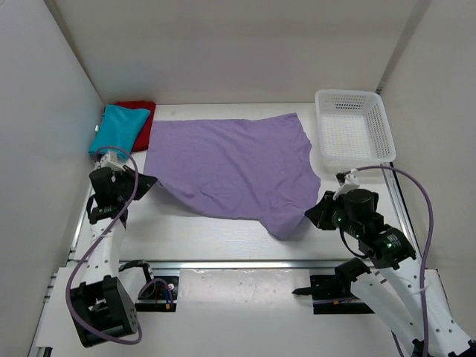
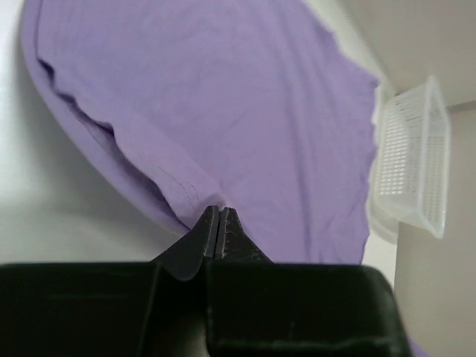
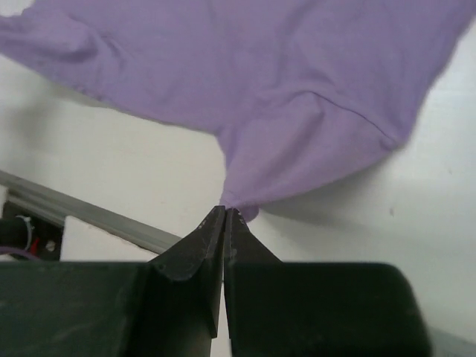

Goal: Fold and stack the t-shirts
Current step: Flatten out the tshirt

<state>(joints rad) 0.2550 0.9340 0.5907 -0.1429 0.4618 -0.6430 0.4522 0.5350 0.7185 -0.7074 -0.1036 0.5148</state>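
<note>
Lying spread, faintly creased, lavender t-shirt (image 1: 230,163), left fingers (image 2: 207,235) and right fingers (image 3: 211,232) clamped on its edges.

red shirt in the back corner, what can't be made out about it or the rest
- red shirt: top view, mostly under the teal shirt; folds hidden.
- purple shirt: both wrist views, cut off by frame edges.
- left hand, right hand: top view, grip too small to see.
</note>
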